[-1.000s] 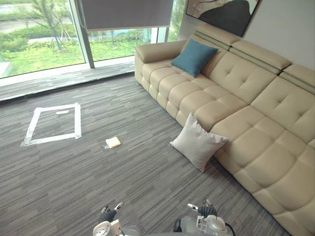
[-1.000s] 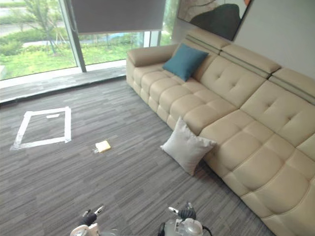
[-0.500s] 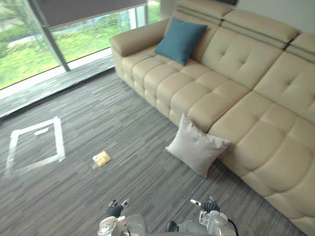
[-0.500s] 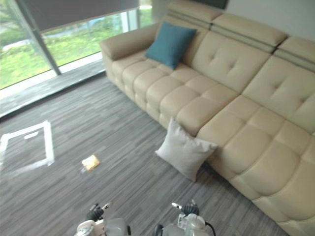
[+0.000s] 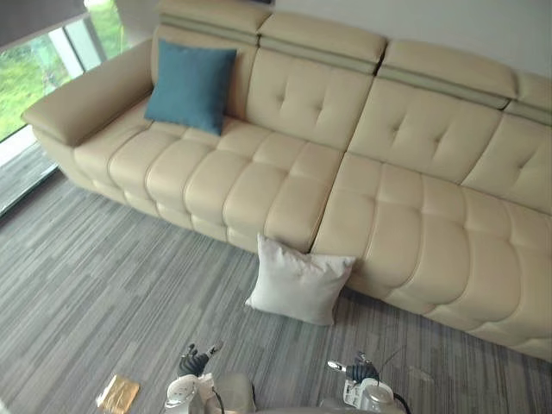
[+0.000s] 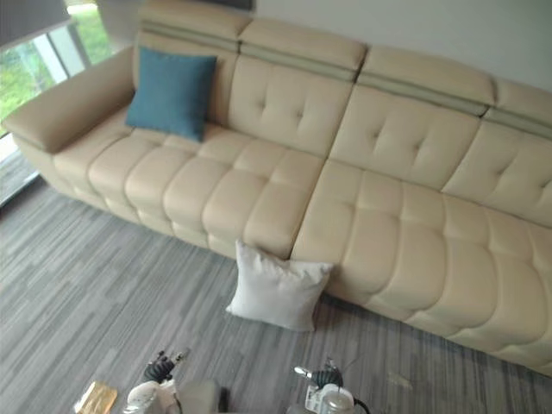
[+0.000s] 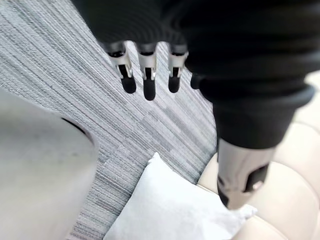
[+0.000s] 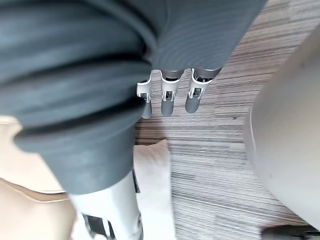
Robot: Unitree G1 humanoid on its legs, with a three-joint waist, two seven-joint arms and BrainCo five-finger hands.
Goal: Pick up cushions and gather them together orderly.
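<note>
Leaning on the sofa (image 5: 405, 164) front, the white cushion (image 5: 297, 282) stands ahead, between the left hand (image 5: 190, 362) and the right hand (image 5: 360, 371), slightly nearer the right, its long axis crosswise to both hands, whose fingers hang straight and empty.

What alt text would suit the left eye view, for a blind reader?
A pale grey square cushion leans on the grey carpet against the front of a long beige leather sofa; a teal square cushion stands on its seat by the armrest. Below, the left hand and right hand are open.
</note>
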